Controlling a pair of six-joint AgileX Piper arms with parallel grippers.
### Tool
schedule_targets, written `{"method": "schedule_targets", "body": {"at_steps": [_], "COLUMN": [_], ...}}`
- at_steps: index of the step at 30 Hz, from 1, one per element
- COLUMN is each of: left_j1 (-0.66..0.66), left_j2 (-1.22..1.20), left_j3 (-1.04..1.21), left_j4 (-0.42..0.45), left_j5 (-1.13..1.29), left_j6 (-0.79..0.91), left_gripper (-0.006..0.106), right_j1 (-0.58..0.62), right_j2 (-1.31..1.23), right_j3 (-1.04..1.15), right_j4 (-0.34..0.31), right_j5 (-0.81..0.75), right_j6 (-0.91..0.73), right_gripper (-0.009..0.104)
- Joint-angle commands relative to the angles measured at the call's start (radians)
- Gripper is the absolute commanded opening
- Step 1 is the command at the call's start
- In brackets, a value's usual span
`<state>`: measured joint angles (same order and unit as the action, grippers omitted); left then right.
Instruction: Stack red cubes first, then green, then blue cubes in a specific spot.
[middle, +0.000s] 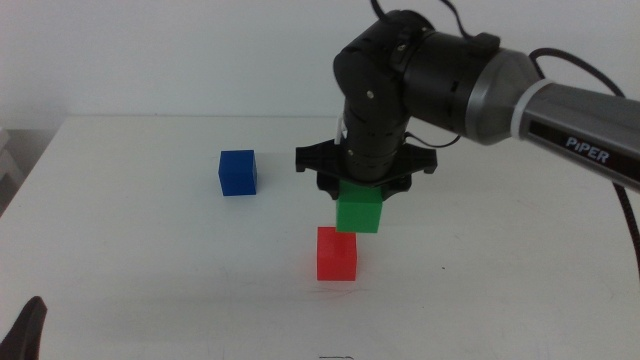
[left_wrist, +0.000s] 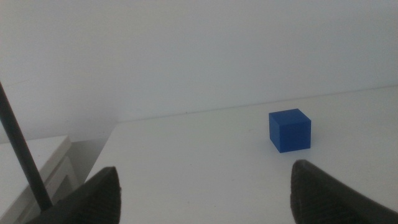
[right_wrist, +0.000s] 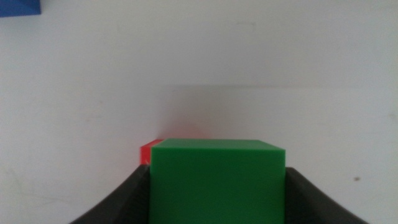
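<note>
The small solid bright green cube with matte faces (middle: 359, 212) is held off the white tabletop (middle: 150, 260), clamped between the 2 dark jaws of the right gripper (middle: 362, 192), which comes down on it from above on the arm reaching in from the right. It hangs just above and slightly behind the small solid bright red cube (middle: 337, 254), which sits alone on the table at what looks to be the stacking spot; in the middle view the green cube's lower edge overlaps the red cube's top edge, but whether they touch cannot be told. In the right wrist view the green cube (right_wrist: 217, 180) fills the space between the jaws and only a sliver of the red cube (right_wrist: 149, 151) peeks out at 1 side, so the 2 do not look squarely lined up. By my reading, step 2 of 3 is in hand: green onto red. The next move calls for a small sideways correction to centre green over red, a gentle descent until the faces meet, then releasing. The small solid deep blue cube (middle: 237, 172) waits well apart on the table, also seen ahead of the left gripper (left_wrist: 205, 193), which waits at the table's near left corner, jaws spread wide and holding nothing.
</note>
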<state>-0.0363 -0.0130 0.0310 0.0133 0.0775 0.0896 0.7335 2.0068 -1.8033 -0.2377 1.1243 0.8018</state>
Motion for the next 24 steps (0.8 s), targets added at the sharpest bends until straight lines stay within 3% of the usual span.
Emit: {"method": "schedule_targets", "body": {"at_steps": [1, 24], "left_j1": [-0.002, -0.002], "left_j2": [-0.018, -0.018], "left_j3": [-0.005, -0.005], "left_j4": [-0.007, -0.007], "left_j5": [-0.078, -0.078], "left_j6": [-0.006, -0.006], "left_gripper": [0.093, 0.093], "right_j1": [0.010, 0.061], "right_j2": [-0.051, 0.033], "right_j3": [-0.024, -0.063], "right_j4": [-0.042, -0.035], "right_j5": [-0.035, 0.000], "right_j6": [0.030, 0.074], "right_gripper": [-0.001, -0.001]}}
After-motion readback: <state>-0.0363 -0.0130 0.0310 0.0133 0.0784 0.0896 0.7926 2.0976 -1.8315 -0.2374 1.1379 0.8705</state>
